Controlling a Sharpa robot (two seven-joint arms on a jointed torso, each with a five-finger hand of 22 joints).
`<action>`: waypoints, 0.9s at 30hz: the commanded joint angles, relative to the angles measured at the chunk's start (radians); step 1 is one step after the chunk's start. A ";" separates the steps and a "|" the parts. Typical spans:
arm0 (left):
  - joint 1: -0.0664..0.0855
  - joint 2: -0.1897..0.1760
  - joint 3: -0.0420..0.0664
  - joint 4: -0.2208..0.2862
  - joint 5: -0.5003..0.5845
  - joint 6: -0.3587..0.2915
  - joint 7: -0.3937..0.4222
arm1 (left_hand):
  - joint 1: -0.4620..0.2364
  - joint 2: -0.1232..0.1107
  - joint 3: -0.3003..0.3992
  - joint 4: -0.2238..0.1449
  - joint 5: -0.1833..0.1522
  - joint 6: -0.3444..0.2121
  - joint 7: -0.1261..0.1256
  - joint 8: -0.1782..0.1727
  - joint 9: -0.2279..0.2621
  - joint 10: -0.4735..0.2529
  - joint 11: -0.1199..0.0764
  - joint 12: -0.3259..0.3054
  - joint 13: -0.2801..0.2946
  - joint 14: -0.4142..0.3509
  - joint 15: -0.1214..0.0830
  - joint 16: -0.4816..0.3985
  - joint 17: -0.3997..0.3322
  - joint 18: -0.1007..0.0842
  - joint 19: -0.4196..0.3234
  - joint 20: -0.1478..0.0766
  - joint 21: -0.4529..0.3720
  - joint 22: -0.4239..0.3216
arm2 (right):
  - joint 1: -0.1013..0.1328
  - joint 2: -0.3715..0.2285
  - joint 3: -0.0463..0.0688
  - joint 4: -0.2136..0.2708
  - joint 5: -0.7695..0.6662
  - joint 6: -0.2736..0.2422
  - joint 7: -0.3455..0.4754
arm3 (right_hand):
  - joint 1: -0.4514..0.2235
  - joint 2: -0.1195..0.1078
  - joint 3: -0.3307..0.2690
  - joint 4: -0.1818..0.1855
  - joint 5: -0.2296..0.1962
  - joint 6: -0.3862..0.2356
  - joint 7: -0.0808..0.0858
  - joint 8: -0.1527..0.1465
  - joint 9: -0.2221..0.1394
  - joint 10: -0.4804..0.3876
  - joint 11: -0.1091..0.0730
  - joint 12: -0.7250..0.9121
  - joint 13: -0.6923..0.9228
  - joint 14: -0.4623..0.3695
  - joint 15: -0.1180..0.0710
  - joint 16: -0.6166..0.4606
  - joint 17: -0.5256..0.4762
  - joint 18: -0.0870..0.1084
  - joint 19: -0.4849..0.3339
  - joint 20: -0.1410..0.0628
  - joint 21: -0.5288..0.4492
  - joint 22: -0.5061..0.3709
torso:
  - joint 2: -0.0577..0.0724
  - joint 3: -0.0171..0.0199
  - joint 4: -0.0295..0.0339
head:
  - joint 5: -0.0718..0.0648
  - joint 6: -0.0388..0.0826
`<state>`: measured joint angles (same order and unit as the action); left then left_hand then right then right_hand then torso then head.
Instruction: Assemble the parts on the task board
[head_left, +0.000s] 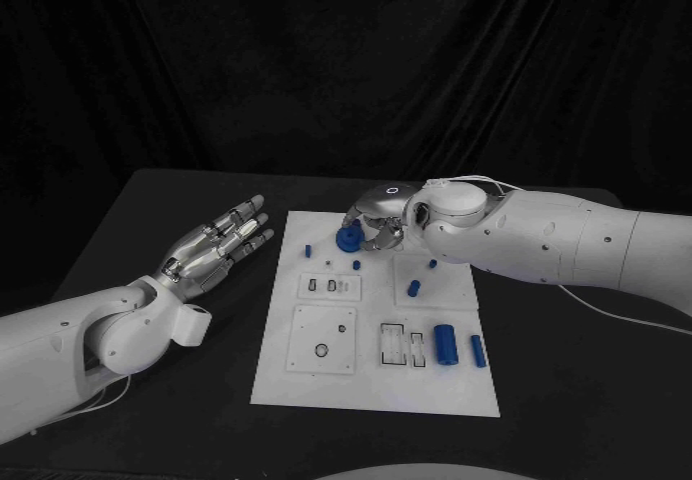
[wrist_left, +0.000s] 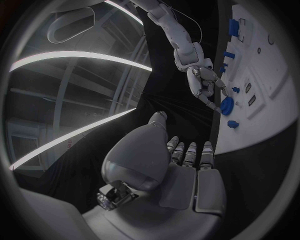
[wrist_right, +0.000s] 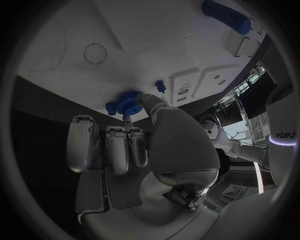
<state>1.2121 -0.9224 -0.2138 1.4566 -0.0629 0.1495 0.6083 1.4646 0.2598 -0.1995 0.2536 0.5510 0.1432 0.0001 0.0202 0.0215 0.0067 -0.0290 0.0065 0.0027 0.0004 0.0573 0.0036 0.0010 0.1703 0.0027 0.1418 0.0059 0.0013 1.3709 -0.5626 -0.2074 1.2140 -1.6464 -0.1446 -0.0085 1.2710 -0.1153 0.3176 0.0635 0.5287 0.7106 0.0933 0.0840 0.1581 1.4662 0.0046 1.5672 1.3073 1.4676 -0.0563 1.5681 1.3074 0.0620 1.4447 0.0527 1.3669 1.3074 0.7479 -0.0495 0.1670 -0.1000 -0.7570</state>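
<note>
The white task board (head_left: 378, 385) lies in the middle of the black table. My right hand (head_left: 381, 220) is over the board's far edge and pinches a blue round toothed part (head_left: 351, 238) at its fingertips. The right wrist view shows this part (wrist_right: 125, 102) between the fingertips (wrist_right: 142, 100), close to the board (wrist_right: 125, 40); whether it touches the board I cannot tell. My left hand (head_left: 219, 243) hovers left of the board with flat, spread fingers and holds nothing. In the left wrist view the right hand (wrist_left: 205, 82) and the round part (wrist_left: 227, 105) are beyond my left hand (wrist_left: 187, 165).
Small blue pegs (head_left: 307, 249) (head_left: 414, 288) stand on the board's far half. Blue cylinders (head_left: 446, 343) (head_left: 477, 350) lie near its right edge beside rectangular slots (head_left: 397, 343). A plate with a ring recess (head_left: 323, 340) sits left of them.
</note>
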 joint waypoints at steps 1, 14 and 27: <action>-0.001 0.001 0.001 0.001 -0.001 0.013 0.009 | 0.008 0.001 0.007 -0.001 0.004 0.000 -0.002 0.005 0.001 -0.004 0.006 -0.005 -0.001 0.000 0.007 -0.004 -0.001 -0.014 -0.003 0.006 -0.006 -0.001 | -0.003 -0.009 0.000 0.002 -0.002 0.016 -0.019 | -0.008 0.000 -0.003 -0.004 0.001 0.015 0.003 0.003 0.001 0.105 -0.005 0.004 0.263 0.101 -0.008 -0.002 0.257 -0.002 0.000 -0.005 -0.005 0.132 | 0.000 -0.0002 -0.0004 | 0.002 0.001; -0.003 -0.003 0.001 0.000 -0.001 0.013 0.007 | 0.008 0.001 0.007 -0.001 0.004 0.000 -0.002 0.005 0.001 -0.004 0.006 -0.005 -0.001 0.000 0.007 -0.004 -0.001 -0.014 -0.003 0.006 -0.006 -0.001 | -0.007 -0.055 0.000 0.025 -0.002 -0.003 -0.020 | -0.026 0.004 -0.003 0.000 0.001 0.101 0.018 0.026 -0.001 0.105 0.007 0.004 0.263 0.100 0.002 -0.005 0.253 -0.002 0.000 0.002 -0.010 0.132 | -0.001 0.0010 -0.0001 | 0.005 0.002; -0.005 -0.008 0.001 -0.001 -0.001 0.011 0.007 | 0.008 0.001 0.008 -0.002 0.005 0.000 -0.001 0.005 0.001 -0.004 0.006 -0.005 -0.001 0.000 0.008 -0.004 -0.001 -0.015 -0.003 0.007 -0.006 -0.001 | 0.004 -0.181 0.000 0.142 -0.002 -0.137 -0.012 | -0.040 0.006 -0.012 0.010 -0.116 0.140 0.015 0.028 -0.014 0.105 0.007 0.004 0.263 0.100 0.002 -0.006 0.252 -0.002 0.002 0.004 -0.014 0.134 | -0.001 0.0009 -0.0015 | 0.002 0.009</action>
<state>1.2084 -0.9310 -0.2138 1.4543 -0.0630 0.1508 0.6049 1.4645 0.2598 -0.1953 0.2494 0.5510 0.1432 0.0001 0.0202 0.0216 0.0067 -0.0290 0.0065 0.0027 0.0004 0.0572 0.0036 0.0016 0.1703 0.0026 0.1417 0.0058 0.0015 1.3685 -0.7331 -0.2084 1.3419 -1.6461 -0.2029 -0.0090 1.2384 -0.1096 0.3090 0.0721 0.4318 0.8435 0.1106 0.1133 0.1461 1.4649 0.0111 1.5672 1.3079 1.4676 -0.0562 1.5644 1.3074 0.0621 1.4447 0.0528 1.3590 1.3081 0.7466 -0.0483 0.1658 -0.0964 -0.7496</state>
